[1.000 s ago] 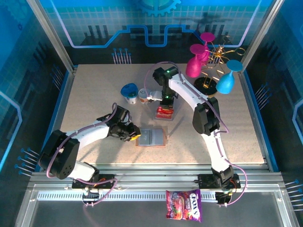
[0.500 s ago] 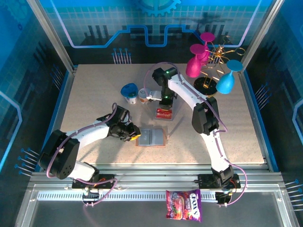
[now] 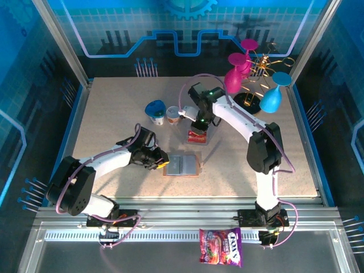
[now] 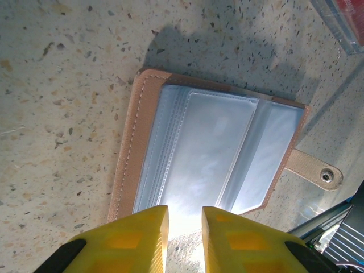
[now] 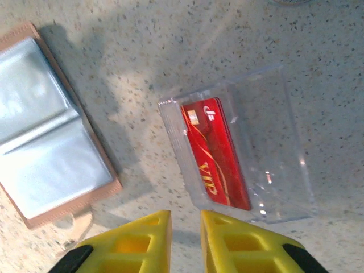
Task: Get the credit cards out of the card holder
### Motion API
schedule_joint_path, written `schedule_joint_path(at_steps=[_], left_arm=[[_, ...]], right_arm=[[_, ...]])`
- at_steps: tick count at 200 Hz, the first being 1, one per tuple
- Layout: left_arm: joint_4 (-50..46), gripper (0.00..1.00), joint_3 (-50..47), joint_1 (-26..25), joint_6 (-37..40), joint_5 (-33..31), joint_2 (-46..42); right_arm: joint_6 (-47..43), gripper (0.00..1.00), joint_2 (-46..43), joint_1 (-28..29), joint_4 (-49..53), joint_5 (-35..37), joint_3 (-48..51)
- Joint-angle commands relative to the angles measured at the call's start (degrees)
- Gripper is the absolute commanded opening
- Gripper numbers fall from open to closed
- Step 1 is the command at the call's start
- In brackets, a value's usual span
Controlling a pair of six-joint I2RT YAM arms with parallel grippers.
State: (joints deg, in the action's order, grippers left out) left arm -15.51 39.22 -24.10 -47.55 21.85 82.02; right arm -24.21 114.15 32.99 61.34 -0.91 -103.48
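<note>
Down on the speckled table (image 3: 114, 119), the card holder (image 4: 210, 153) lies spread open, pale sleeves up. The left wrist view catches its snap tab (image 4: 315, 172) and the left gripper (image 4: 185, 239), jaws a slit apart over the near edge, nothing between them. The right wrist view picks up the red credit card (image 5: 215, 153) inside a clear tray (image 5: 273, 148), near the holder but apart from it. The right gripper (image 5: 185, 239) hovers there, narrowly parted, empty. Overhead adds a blue cup (image 3: 154, 109) beyond the tray.
</note>
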Motion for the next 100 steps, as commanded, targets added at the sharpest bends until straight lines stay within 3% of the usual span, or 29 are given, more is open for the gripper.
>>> schedule_joint_path(at_steps=[1,58,100], left_arm=[[0.8,0.22,-0.9,0.6,1.4,-0.4,0.3],[1.0,0.21,-1.0,0.6,1.8,-0.3,1.0],[1.5,0.21,-0.9,0.6,1.8,-0.2,1.6]], right_arm=[[9.9,0.21,-4.7,2.0,-6.4,-2.3,4.6],[29.6,0.19,-11.4,5.6,-14.6,-3.8,14.6],[43.7,0.13,-16.6,7.6,-26.7,-7.9,24.8]])
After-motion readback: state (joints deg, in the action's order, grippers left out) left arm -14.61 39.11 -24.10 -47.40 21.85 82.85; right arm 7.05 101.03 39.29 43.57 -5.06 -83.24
